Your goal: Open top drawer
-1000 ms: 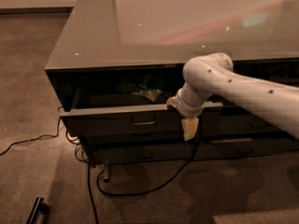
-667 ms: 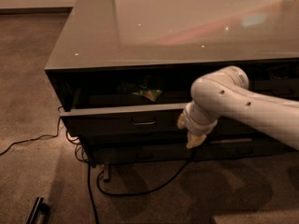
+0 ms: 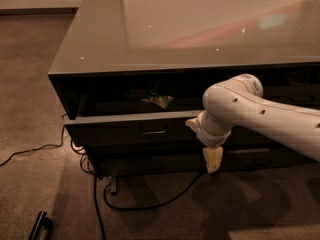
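Note:
The top drawer (image 3: 120,129) is a wide dark drawer under the glossy cabinet top. It stands pulled out a little, with its small metal pull (image 3: 153,131) at the centre of the flat front. My gripper (image 3: 211,158) hangs pointing down in front of the cabinet. It is to the right of the pull and below the drawer's top edge, apart from the pull. The white arm (image 3: 260,116) comes in from the right and hides the right part of the drawer front.
A green packet (image 3: 159,101) lies inside the open drawer. A lower drawer (image 3: 150,161) sits beneath. Black cables (image 3: 150,204) trail over the carpet in front and to the left. A black object (image 3: 40,225) lies at the bottom left.
My arm and gripper have moved right along the drawer front, away from the pull. The drawer stays pulled out as before.

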`<action>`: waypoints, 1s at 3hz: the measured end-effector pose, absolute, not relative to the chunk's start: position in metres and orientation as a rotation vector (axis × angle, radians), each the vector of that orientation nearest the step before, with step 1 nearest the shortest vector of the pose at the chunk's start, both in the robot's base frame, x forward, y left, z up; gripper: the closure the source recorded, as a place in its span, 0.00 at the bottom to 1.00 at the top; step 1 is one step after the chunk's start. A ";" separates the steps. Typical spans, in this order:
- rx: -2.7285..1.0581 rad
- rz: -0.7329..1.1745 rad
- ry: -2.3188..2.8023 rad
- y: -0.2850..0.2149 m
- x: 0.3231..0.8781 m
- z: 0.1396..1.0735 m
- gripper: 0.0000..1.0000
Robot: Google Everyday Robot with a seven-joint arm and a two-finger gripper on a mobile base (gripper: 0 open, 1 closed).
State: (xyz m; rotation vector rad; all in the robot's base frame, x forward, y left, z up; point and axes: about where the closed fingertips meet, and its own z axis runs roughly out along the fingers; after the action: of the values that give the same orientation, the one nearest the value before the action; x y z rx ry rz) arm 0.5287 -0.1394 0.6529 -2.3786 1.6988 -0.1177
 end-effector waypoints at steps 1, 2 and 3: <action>-2.387 -0.148 1.644 -0.130 0.538 0.654 0.00; -2.410 -0.176 1.593 -0.117 0.560 0.656 0.00; -2.427 -0.192 1.565 -0.108 0.579 0.658 0.00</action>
State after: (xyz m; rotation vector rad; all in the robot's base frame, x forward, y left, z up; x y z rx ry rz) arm 0.5788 -0.1080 0.6581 -2.4275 1.5651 -0.1923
